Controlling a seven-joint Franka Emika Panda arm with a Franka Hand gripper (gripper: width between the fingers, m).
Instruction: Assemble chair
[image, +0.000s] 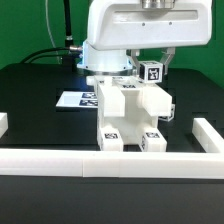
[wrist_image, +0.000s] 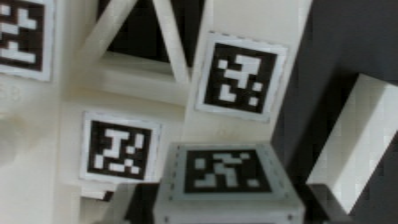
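The chair (image: 130, 115) stands as a blocky white body near the table's front, with black-and-white tags on its lower blocks. My gripper (image: 152, 66) hangs at its upper back corner, on the exterior view's right, shut on a small white tagged block (image: 152, 73). In the wrist view this block (wrist_image: 222, 168) sits between the dark fingers (wrist_image: 150, 200) of my gripper (wrist_image: 222, 196). It lies close against the chair's tagged white panels (wrist_image: 125, 100). Whether the block touches the body I cannot tell.
A white border rail (image: 110, 165) runs along the front, with short ends at the exterior view's left (image: 3, 125) and right (image: 206, 130). The wrist view shows a piece of rail (wrist_image: 365, 130) too. The marker board (image: 78, 100) lies flat behind the chair.
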